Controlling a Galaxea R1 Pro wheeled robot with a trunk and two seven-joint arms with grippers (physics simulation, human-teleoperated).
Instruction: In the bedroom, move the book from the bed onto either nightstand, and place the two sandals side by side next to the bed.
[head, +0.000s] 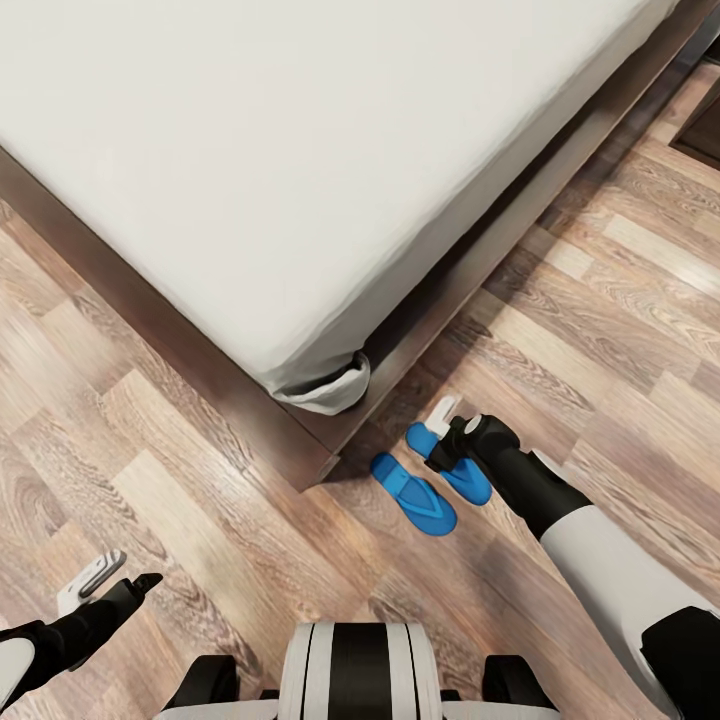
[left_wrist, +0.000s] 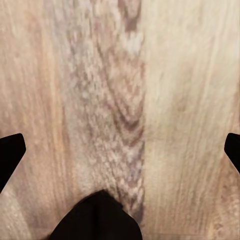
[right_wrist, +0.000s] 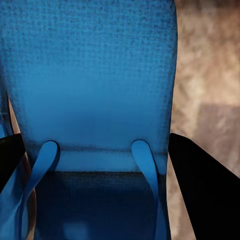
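Note:
Two bright blue sandals lie side by side on the wood floor just off the corner of the bed. The left sandal lies free. My right gripper is down on the right sandal, its fingers pressed against the two sides of the blue sole. I cannot tell whether that sandal touches the floor. My left gripper hangs open over bare floor at the lower left, its fingertips wide apart with nothing between them. The book and the nightstand are out of view.
The bed's dark wooden frame runs along both sides of the mattress corner, where a fold of sheet hangs. An edge of dark furniture shows at the far right. My base is at the bottom.

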